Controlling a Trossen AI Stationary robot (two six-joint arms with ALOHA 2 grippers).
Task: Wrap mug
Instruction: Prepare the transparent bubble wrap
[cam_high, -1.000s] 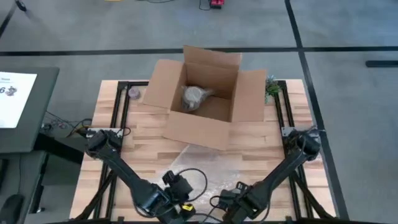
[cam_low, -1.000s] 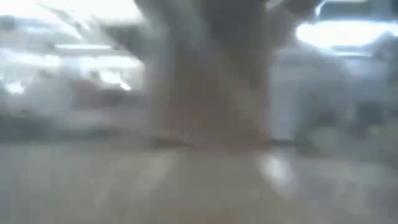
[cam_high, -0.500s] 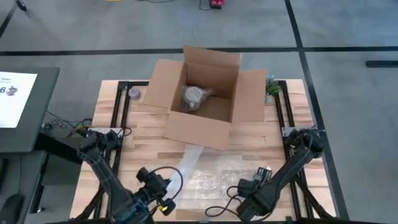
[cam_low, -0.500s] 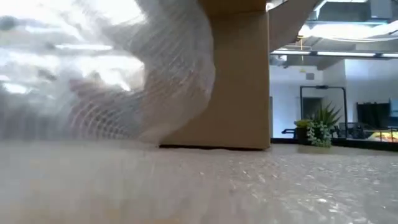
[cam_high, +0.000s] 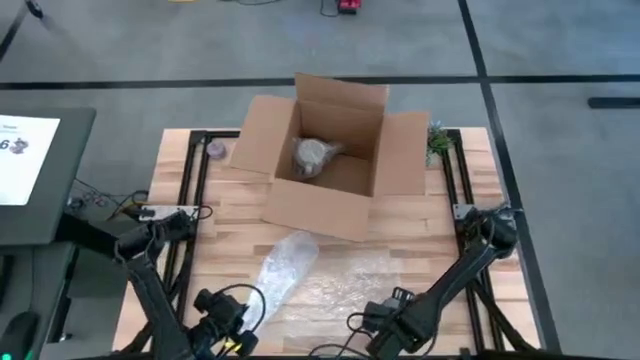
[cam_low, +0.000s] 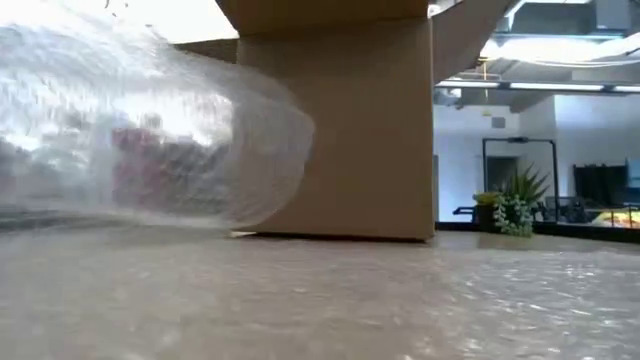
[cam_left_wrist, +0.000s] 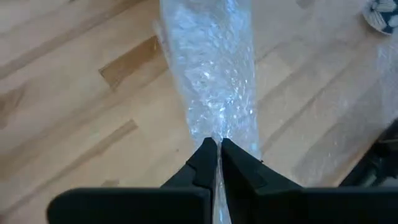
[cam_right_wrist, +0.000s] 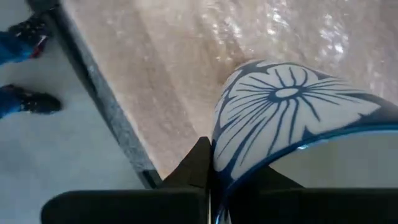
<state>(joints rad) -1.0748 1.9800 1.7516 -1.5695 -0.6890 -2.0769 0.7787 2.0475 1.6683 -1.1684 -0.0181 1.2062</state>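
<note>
Wooden tabletop (cam_high: 240, 215) is carrying bubble wrap (cam_high: 283, 268); left pincer (cam_left_wrist: 217, 155) is pinching its edge; right pincer (cam_right_wrist: 208, 163) is clamping the mug (cam_right_wrist: 283, 118); wrap risks slipping free under tension.

A grey floor (cam_high: 560, 70) surrounds the wooden table (cam_high: 225, 205), crossed by dark lines (cam_high: 500, 110) that meet beyond the table's far right corner. A dark desk (cam_high: 45, 215) with a lit white screen stands off the table's left edge, and cables (cam_high: 100, 205) run between desk and table. A small red item (cam_high: 348, 6) lies on the floor at the far side. In the low view the room behind has white walls (cam_low: 460, 160), bright ceiling lights (cam_low: 560, 48), a black frame (cam_low: 520, 165) and a green plant (cam_low: 515, 210). In the right wrist view, a person's dark shoes (cam_right_wrist: 28, 28) and blue trouser legs stand on the grey floor beside the table's edge.
</note>
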